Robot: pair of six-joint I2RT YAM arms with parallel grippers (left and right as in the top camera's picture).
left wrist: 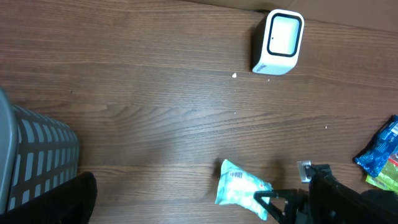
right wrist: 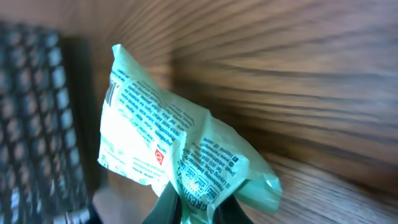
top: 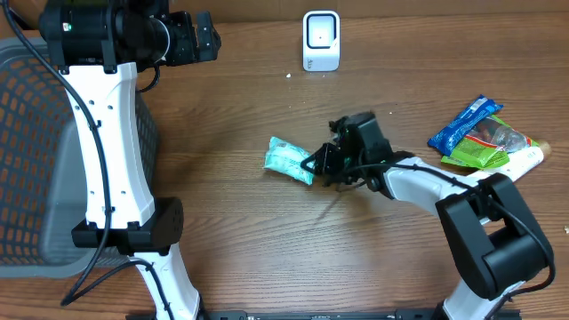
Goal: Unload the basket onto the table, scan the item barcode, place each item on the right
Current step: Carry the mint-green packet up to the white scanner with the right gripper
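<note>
The brown table (top: 240, 222) has a grey basket (top: 36, 160) at its left. The left tool (top: 210, 37) hangs wide with nothing in it. A white scanner (top: 321, 40) stands at the far edge. The right tool (top: 313, 166) pinches the green packet (top: 289, 158) mid-table. Its barcode (left wrist: 236, 176) faces up, and one word reads "FRESH".

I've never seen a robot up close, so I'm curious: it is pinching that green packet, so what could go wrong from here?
1. The right gripper pinches only a crumpled edge of the packet, so the packet might slip out when lifted.
2. The barcode faces up at the end away from the grip. The soft wrapper could sag or fold there, and the scanner might miss it.
</note>
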